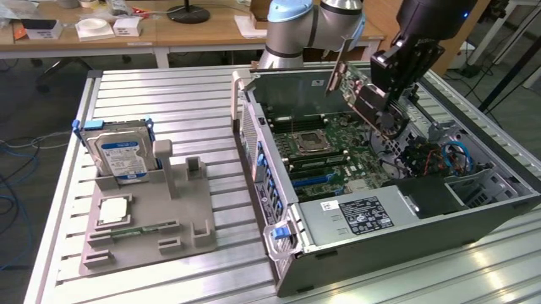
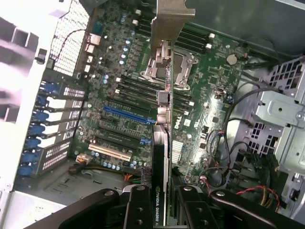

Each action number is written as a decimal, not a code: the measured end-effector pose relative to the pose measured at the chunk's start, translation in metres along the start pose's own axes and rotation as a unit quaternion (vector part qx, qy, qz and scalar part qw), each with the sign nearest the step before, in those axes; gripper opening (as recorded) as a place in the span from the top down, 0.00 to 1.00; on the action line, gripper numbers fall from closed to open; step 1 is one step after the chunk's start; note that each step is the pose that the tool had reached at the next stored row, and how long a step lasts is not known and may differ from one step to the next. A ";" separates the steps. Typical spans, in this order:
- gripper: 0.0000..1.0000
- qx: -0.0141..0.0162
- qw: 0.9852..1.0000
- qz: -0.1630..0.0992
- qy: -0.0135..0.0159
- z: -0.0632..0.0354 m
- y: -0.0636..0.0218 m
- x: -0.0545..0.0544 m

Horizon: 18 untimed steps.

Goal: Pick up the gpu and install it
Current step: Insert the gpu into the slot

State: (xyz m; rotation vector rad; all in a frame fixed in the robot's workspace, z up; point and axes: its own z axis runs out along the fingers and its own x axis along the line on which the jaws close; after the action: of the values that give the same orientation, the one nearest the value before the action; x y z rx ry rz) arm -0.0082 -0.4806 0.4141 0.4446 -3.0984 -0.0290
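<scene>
In the exterior view, the open computer case [image 1: 283, 269] lay on its side on the half of the slatted tabletop [image 1: 169, 95] toward the exterior view's right. The gripper [image 1: 387, 117] hung over the far part of the case, well above the motherboard [image 1: 338, 149]. Its fingers were closed part-way and clamped on the gpu [image 1: 362, 95]. The card was lifted clear of the board and tilted, with its silvery bracket pointing up toward the case's far wall. Near the tabletop's edge on the exterior view's left stood a grey holder [image 1: 161, 247] with a hard drive [image 1: 118, 155] upright in it.

In the wrist view, the gpu [image 2: 159, 157] appeared edge-on. The two black fingers [image 2: 138, 212] of the gripper [image 2: 162, 202] pressed on its opposite faces. The card hung over the motherboard [image 2: 209, 90], beside the blue slot [image 2: 126, 114] and apart from it.
</scene>
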 end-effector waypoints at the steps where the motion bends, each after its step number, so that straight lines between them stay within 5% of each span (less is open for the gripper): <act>1: 0.74 0.000 1.000 -0.006 0.000 0.0001 0.0000 0.000; 10: 0.74 0.000 0.998 -0.056 0.001 0.0008 0.0000 0.000; 18: 0.74 0.001 0.995 -0.101 0.002 0.0015 0.0000 0.000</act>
State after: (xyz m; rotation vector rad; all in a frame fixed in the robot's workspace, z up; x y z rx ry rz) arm -0.0082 -0.4806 0.4127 0.7545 -3.0361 -0.0272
